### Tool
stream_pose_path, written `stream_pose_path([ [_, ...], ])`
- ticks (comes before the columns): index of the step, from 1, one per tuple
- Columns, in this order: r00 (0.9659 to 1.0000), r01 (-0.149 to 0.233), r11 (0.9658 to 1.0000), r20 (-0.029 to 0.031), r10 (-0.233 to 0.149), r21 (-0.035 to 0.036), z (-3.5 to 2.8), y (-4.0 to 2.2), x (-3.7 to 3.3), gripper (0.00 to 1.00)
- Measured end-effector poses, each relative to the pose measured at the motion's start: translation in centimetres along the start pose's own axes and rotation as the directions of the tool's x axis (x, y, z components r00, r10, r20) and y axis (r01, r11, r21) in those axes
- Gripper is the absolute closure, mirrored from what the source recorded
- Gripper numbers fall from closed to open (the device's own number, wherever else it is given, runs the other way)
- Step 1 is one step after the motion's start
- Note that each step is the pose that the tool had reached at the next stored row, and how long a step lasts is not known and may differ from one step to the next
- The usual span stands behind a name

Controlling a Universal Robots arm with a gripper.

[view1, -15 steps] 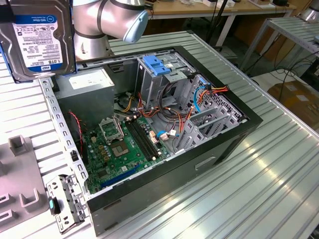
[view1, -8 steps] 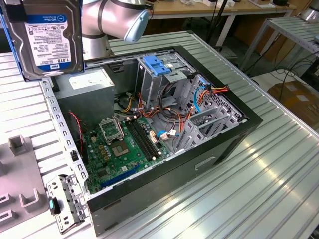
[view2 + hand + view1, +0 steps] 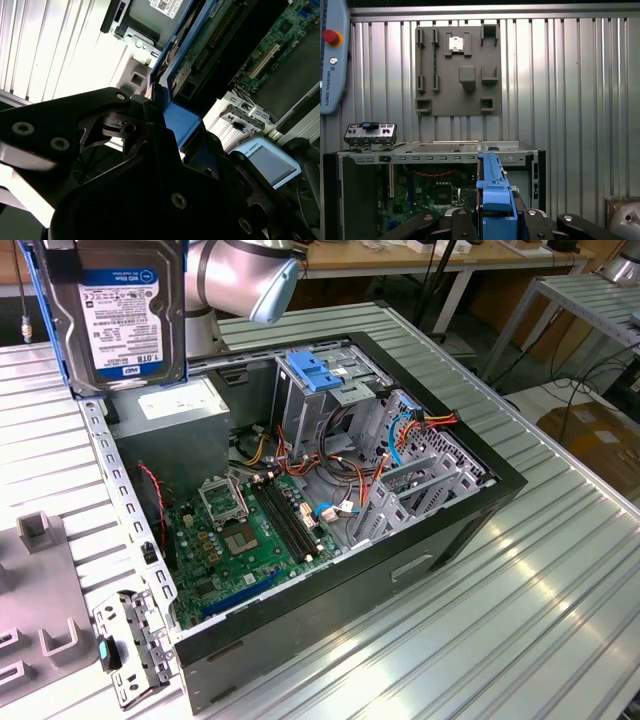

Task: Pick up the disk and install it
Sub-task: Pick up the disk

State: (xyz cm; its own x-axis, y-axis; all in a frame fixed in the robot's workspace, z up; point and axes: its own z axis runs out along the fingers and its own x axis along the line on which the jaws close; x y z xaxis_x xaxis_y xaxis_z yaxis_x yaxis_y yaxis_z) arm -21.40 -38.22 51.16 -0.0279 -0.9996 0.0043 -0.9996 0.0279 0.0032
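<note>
The disk (image 3: pixel 125 310), a dark hard drive with a white label and a bright blue rail along one edge, hangs in the air at the exterior view's upper left, above the open computer case (image 3: pixel 500 480). In the first wrist view the disk (image 3: pixel 495 187) is seen edge-on, its blue rail standing between the black fingers of my gripper (image 3: pixel 495 220). The second wrist view has the gripper (image 3: pixel 170 127) clamped on the disk (image 3: pixel 182 122) at its blue end tab. My gripper is shut on the disk.
The case lies open on a ribbed metal table, with the motherboard (image 3: pixel 240 530), loose cables and a drive cage topped by a light-blue latch plate (image 3: pixel 315 370). A grey fixture plate (image 3: pixel 457 70) lies to the left of the case. A small metal bracket (image 3: pixel 125 645) rests by the case's near corner.
</note>
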Motion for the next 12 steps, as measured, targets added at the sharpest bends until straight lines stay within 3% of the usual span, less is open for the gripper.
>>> stream_pose_path([
  [12, 1.0, 0.0, 1.0, 0.0, 0.0, 0.0, 0.03, -2.74, -0.08, 0.63],
])
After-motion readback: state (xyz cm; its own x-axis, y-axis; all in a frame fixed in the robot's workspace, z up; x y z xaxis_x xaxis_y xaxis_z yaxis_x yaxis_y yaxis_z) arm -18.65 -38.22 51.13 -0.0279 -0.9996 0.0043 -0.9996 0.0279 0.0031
